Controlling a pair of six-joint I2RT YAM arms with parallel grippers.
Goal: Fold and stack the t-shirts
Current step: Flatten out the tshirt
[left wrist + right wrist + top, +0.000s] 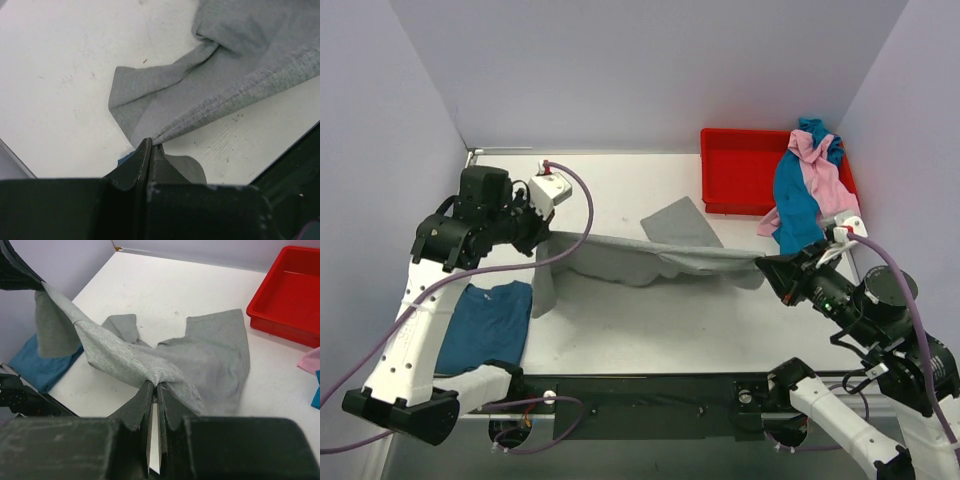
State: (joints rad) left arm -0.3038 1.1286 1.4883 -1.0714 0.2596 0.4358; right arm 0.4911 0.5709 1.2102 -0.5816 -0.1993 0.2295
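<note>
Grey t-shirt (pixel 675 222) is over the middle of the table (pixel 620 330). It is lifted and pulled into a taut line from left to right between both grippers. Its top edge is stretched straight. The rest sags below that edge, with one flap lying flat on the table on the far side and a corner hanging down at the left end.

Left gripper (pixel 542 237) is pinched closed on the shirt's left end. In the left wrist view the fingers are pressed together with the grey hem bunched between the tips. The left arm rises from the near-left base, bends at the elbow on the far left, and the wrist points right toward centre, raised off the table.

Right gripper (pixel 760 265) is clamped on the shirt's right end. The right wrist view shows cloth gathered in a narrow slit between the fingers. The right arm comes up from the near-right base, with the forearm angled left and far and the gripper pointing left, also raised.

Darker blue t-shirt (pixel 485 325) lies flat and folded at the near left, just beside the left arm. Teal-blue t-shirt (pixel 793 205) and pink t-shirt (pixel 825 175) are draped in a heap over the right rim of the red bin (pixel 740 170) at far right, well apart from the grey one.
</note>
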